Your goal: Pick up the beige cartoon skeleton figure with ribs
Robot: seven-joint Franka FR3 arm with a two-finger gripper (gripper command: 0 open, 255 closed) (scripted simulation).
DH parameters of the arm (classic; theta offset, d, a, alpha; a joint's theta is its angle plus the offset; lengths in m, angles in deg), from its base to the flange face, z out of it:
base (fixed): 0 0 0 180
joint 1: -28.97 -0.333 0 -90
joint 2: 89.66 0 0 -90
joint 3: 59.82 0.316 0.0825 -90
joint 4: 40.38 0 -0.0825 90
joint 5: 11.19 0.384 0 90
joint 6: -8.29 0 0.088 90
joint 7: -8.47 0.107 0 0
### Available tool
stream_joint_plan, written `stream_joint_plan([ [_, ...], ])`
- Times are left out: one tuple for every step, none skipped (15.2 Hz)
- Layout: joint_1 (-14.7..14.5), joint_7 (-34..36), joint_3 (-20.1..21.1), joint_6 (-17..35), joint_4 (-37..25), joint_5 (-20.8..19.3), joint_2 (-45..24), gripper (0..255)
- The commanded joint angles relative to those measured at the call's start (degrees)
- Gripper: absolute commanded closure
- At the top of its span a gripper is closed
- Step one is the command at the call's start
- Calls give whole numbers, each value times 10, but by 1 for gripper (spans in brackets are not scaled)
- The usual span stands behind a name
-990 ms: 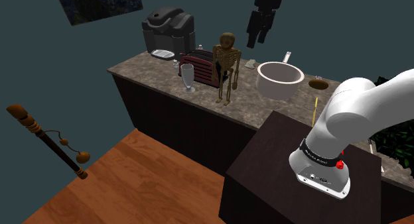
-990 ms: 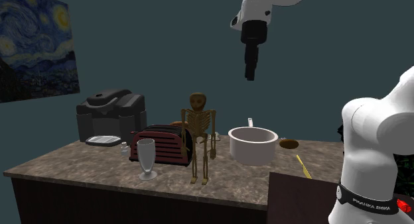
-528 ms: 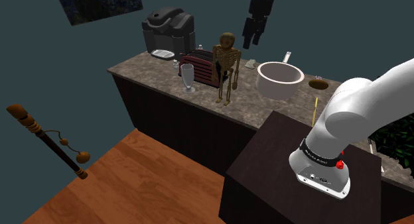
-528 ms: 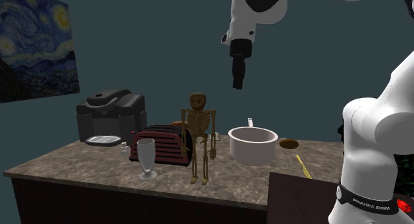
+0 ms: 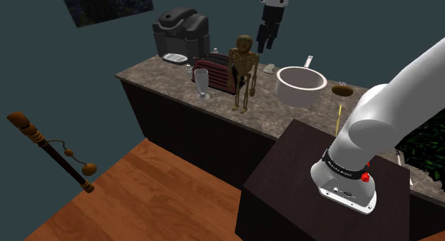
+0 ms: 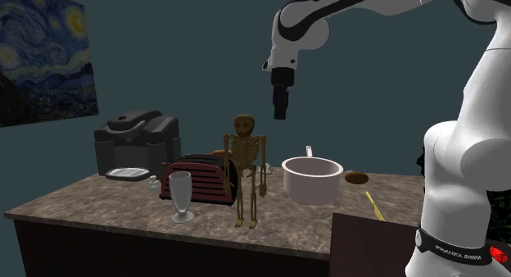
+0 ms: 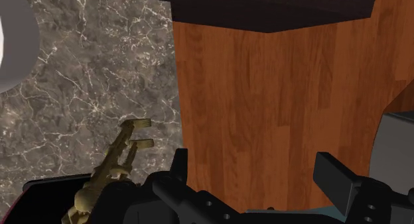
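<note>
Marbled worktop (image 5: 171, 79) is seen before a dark teal wall; the beige skeleton figure (image 5: 244, 72) is stood upright near its floor-side edge, beside a red toaster (image 5: 214, 72). The claw (image 5: 265, 41) is held above and apart from it, fingers parted, nothing clasped.

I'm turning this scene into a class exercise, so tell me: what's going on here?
The white arm's black gripper hangs open in the air, above and slightly to one side of the upright beige-brown skeleton figure, not touching it. The skeleton stands on the mottled stone counter, beside a dark red toaster and a white pot. Nothing is held yet.
</note>
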Motion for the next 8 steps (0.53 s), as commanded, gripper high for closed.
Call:
stream_joint_plan([
  [3,-27,-17,12,-24,7,-41,0],
  [4,-40,-25,16,-37,12,-62,0],
  [6,-53,-32,20,-52,18,-83,0],
  [9,-67,-39,22,-67,24,-105,0],
  [11,-80,-45,25,-83,31,-127,0],
  [15,-93,-51,26,-99,39,-149,0],
  [18,-107,-57,27,-117,47,-172,0],
  [23,-120,-61,27,-135,56,-195,0],
])
